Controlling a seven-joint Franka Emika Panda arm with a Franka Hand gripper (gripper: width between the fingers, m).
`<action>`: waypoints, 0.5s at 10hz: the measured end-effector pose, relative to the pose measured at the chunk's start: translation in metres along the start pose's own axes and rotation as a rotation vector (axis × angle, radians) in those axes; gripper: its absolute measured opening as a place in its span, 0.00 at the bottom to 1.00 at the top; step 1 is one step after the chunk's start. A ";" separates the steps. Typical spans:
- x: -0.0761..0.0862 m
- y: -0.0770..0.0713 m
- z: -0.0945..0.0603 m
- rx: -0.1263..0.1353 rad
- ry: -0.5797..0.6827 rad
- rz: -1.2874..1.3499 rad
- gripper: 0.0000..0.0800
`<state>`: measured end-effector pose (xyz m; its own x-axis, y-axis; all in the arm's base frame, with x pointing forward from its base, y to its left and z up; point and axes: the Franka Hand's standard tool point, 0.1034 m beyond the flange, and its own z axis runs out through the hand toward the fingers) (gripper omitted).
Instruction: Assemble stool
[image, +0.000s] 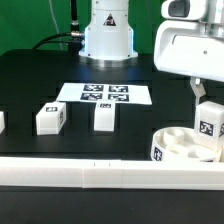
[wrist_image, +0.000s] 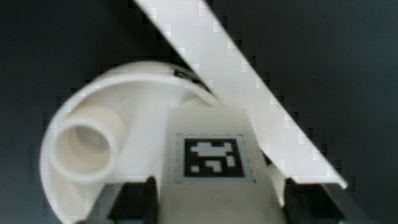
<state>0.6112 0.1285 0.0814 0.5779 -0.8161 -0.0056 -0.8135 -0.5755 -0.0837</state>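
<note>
Gripper (wrist_image: 210, 208) is clamped on a short blocky white plastic leg (wrist_image: 214, 150), its dark fingers (wrist_image: 121, 205) pressed to two opposite sides and the leg's black-and-white square tag facing the wrist camera. Right beside that leg is the round white rimmed plastic seat (wrist_image: 89, 135), one round socket showing close to it; whether leg and seat touch, I cannot tell. A long white rail (wrist_image: 231, 80) runs just past them both. Over to the exterior view: the held leg is upright over the seat's far side, down at the exterior view's right. Out on the black table (image: 30, 80), a second white leg (image: 50, 118) and a third white leg (image: 104, 118) lie well apart from the seat, near the flat white marker board (image: 105, 93)
</note>
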 end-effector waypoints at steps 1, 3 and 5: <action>-0.002 0.001 0.000 0.007 -0.015 0.132 0.42; -0.005 -0.002 0.000 0.023 -0.040 0.336 0.42; -0.007 -0.004 -0.001 0.022 -0.066 0.524 0.42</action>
<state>0.6102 0.1359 0.0825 0.0972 -0.9886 -0.1147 -0.9933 -0.0890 -0.0741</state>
